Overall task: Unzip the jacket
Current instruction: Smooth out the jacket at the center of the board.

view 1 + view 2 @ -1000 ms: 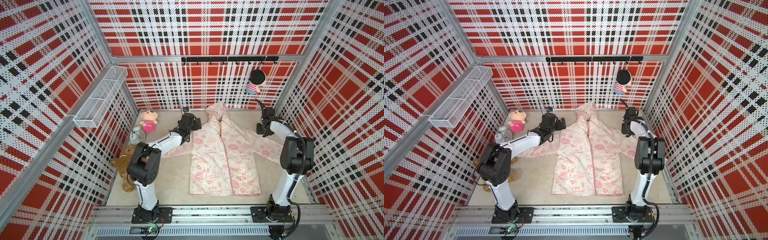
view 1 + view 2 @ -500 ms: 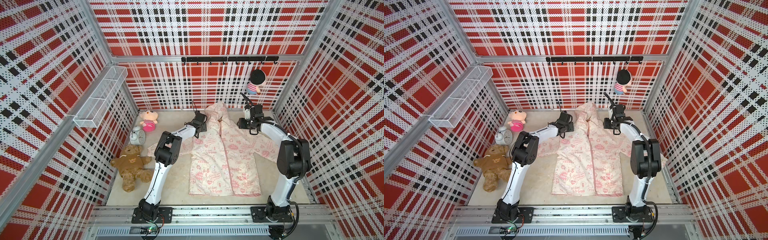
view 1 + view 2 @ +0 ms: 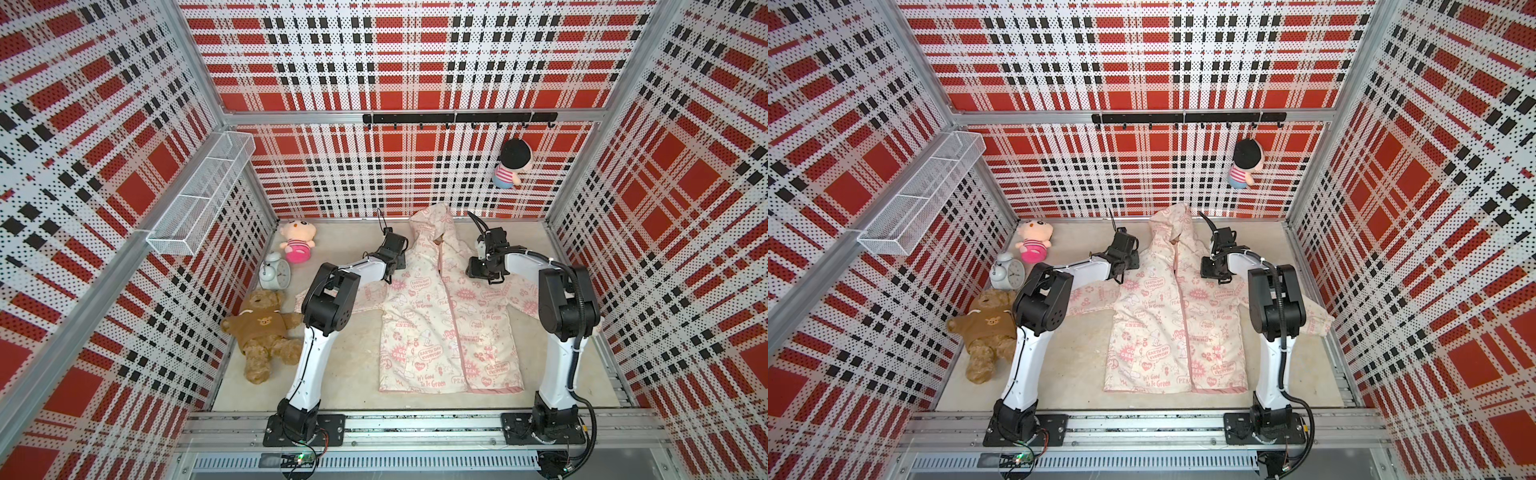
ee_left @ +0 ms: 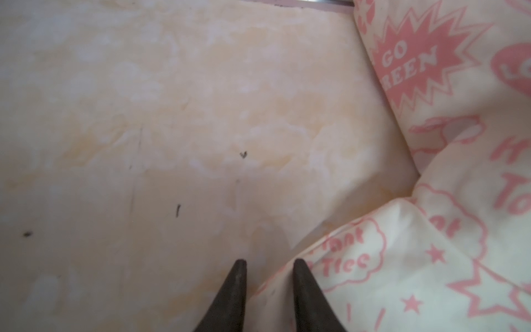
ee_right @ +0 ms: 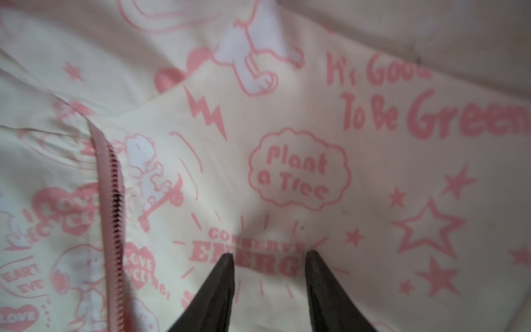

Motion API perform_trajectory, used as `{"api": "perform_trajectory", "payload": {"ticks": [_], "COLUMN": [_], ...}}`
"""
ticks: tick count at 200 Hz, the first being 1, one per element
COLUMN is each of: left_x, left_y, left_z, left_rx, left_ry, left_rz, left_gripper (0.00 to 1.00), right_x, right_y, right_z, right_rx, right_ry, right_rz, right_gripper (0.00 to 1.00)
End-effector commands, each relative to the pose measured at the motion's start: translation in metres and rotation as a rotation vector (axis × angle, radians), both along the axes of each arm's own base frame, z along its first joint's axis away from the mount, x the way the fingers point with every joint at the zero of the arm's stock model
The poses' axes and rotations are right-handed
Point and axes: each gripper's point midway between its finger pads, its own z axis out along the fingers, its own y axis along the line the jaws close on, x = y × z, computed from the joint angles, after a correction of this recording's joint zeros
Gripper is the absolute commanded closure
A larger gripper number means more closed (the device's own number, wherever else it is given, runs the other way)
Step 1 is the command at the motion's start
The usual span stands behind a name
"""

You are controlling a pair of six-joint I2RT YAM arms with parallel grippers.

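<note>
Getting ready to unzip the jacket (image 3: 419,316).
Left hand (image 4: 268,262), right hand (image 5: 268,253): half open, probably empty; next pinch the zipper (image 5: 113,184).

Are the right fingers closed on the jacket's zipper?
No, the right wrist view shows the fingers apart over the jacket, its zipper off to one side.

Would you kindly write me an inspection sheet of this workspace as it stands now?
Surface: mottled beige tabletop, faint dark marks.
Job's things: cream hooded fabric jacket with pink print lies flat, front up; its pink zipper looks closed.
Clutter: brown teddy bear in brown sweater, white alarm clock, pink plush doll.
Grippers: left jaws apart at the jacket's edge; right jaws apart over its chest.
Cables: black cable loops beside the right arm.
Surroundings: red plaid perforated walls, white wire basket, black hook rail holding a striped plush doll.
</note>
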Motion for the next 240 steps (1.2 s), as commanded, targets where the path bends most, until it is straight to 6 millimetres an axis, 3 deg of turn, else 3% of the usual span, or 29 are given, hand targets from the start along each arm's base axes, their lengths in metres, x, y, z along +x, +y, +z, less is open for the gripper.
{"api": "perform_trajectory", "payload": {"ticks": [1, 16, 37, 50, 72, 79, 89, 108, 126, 132, 154, 156, 166, 177, 192, 222, 240], "left_x": [-0.042, -0.054, -0.065, -0.066, -0.058, -0.054, -0.046, -0.029, -0.006, 0.004, 0.044, 0.047, 0.062, 0.075, 0.085, 0.088, 0.091], "left_y": [0.037, 0.051, 0.066, 0.072, 0.069, 0.063, 0.055, 0.015, -0.025, -0.038, -0.079, -0.082, -0.097, -0.112, -0.121, -0.123, -0.125], "left_z": [-0.051, -0.053, -0.045, -0.030, 0.021, 0.044, 0.078, 0.142, 0.176, 0.181, 0.175, 0.165, 0.158, 0.135, 0.111, 0.076, 0.067], "left_rx": [0.063, 0.065, 0.048, 0.038, 0.015, 0.014, 0.026, 0.038, 0.039, 0.035, 0.031, 0.036, 0.024, -0.002, -0.065, -0.178, -0.203], "left_ry": [0.163, 0.173, 0.153, 0.116, -0.006, -0.056, -0.135, -0.286, -0.358, -0.366, -0.348, -0.333, -0.334, -0.314, -0.303, -0.280, -0.274], "left_rz": [0.053, 0.080, 0.106, 0.119, 0.115, 0.098, 0.080, -0.039, -0.121, -0.137, -0.172, -0.171, -0.155, -0.152, -0.113, -0.039, -0.044], "left_gripper": [0.71, 0.74, 0.78, 0.81, 0.78, 0.72, 0.52, 0.22, 0.02, 0.01, 0.02, 0.02, 0.02, 0.02, 0.02, 0.18, 0.27], "right_x": [-0.019, -0.030, -0.040, -0.044, -0.045, -0.043, -0.040, -0.033, -0.028, -0.027, -0.029, -0.029, -0.034, -0.040, -0.051, -0.068, -0.076], "right_y": [-0.009, -0.012, -0.014, -0.012, -0.009, -0.009, -0.010, -0.011, -0.010, -0.008, -0.003, -0.003, -0.001, 0.001, 0.001, -0.007, -0.009], "right_z": [-0.024, -0.034, -0.033, -0.029, -0.010, 0.000, 0.015, 0.048, 0.081, 0.091, 0.125, 0.128, 0.140, 0.150, 0.157, 0.159, 0.153], "right_rx": [-0.040, -0.049, -0.051, -0.045, -0.028, -0.027, -0.029, -0.031, -0.012, -0.001, 0.052, 0.057, 0.083, 0.101, 0.110, 0.079, 0.064], "right_ry": [0.071, 0.098, 0.100, 0.103, 0.068, 0.051, 0.022, -0.047, -0.121, -0.150, -0.240, -0.248, -0.286, -0.311, -0.333, -0.338, -0.325], "right_rz": [-0.037, -0.049, -0.060, -0.054, -0.048, -0.048, -0.049, -0.049, -0.051, -0.050, -0.046, -0.044, -0.039, -0.036, -0.028, -0.027, -0.025], "right_gripper": [0.58, 0.59, 0.60, 0.60, 0.59, 0.58, 0.58, 0.55, 0.53, 0.52, 0.50, 0.50, 0.50, 0.50, 0.49, 0.49, 0.50]}}
